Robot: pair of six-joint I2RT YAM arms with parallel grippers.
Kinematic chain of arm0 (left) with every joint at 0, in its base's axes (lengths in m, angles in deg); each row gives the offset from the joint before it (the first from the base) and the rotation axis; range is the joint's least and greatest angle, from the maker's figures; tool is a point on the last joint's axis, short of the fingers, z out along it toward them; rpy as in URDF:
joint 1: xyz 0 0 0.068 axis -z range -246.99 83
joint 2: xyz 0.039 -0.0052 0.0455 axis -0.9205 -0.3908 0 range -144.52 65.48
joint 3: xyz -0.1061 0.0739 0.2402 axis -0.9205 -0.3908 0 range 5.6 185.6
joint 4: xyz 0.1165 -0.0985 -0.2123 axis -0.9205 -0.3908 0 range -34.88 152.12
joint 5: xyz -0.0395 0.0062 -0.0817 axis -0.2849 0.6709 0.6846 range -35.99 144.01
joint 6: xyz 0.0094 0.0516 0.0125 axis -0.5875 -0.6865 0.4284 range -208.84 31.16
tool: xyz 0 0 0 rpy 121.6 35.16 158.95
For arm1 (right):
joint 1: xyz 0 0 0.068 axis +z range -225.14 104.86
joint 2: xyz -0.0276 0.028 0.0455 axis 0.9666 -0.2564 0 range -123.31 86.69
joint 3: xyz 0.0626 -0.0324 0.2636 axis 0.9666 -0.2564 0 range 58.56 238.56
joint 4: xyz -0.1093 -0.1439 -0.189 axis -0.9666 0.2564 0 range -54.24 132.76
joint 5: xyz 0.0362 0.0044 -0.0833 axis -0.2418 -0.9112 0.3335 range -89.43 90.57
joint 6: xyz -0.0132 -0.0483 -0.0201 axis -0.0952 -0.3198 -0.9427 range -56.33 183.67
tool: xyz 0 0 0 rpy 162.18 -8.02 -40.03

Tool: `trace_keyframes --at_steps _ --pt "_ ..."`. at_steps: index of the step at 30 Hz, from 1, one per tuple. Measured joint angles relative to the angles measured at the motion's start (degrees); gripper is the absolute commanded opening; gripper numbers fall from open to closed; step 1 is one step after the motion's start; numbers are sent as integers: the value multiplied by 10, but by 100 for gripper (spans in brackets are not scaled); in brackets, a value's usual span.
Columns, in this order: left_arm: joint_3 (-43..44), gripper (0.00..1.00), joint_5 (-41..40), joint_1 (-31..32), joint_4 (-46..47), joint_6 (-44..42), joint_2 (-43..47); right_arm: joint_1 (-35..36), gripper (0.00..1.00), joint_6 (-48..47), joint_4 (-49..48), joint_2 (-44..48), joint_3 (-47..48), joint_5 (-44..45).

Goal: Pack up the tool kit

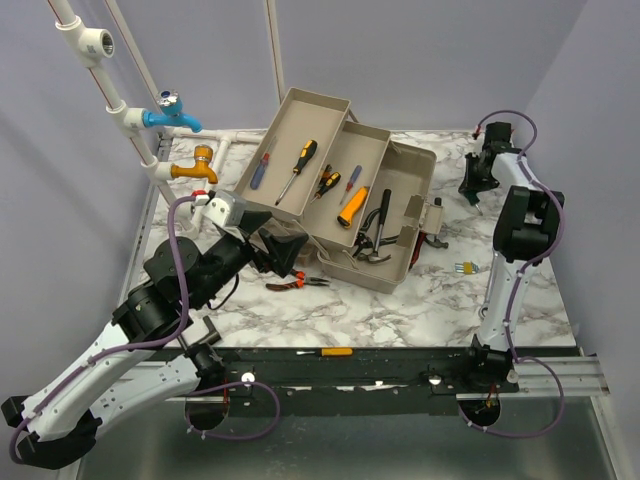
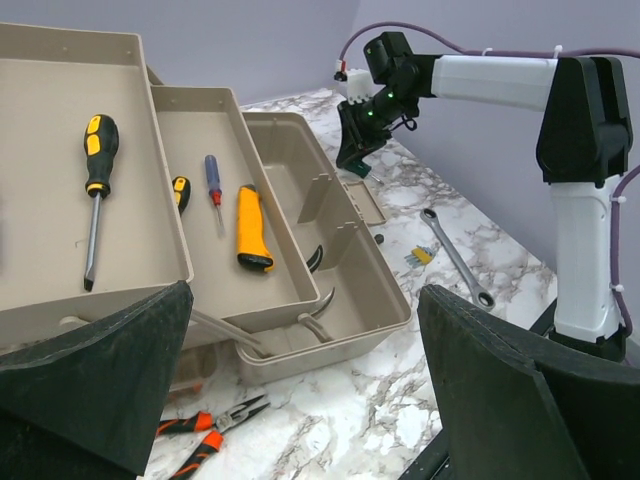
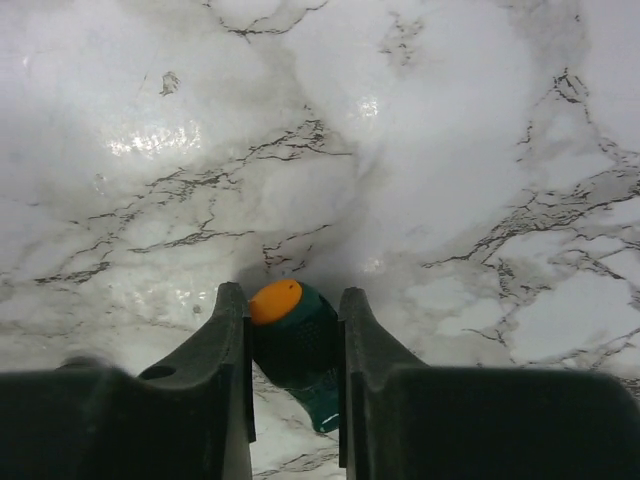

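Toolbox (image 1: 412, 185) sat open on the tabletop (image 1: 400, 310); right jaws pinched a green, orange-capped handle (image 3: 298, 338), left jaws gaped wide, holding nothing.

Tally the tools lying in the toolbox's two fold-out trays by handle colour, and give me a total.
Yellow-and-black handles: 3 (long screwdriver, two stubby tools)
Blue handles: 2 (left blue screwdriver, right blue screwdriver)
Plain yellow-orange handle: 1 (yellow-orange tool)
Total: 6
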Motion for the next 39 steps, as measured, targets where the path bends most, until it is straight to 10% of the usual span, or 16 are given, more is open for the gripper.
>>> trace_keyframes --at_steps 28,39 --pt "-18 99 -23 0 -23 -16 43 -1 1 159 -7 237 -148 -170" --pt "-32 99 -24 0 -20 -23 51 123 1 398 -199 335 -203 -257"
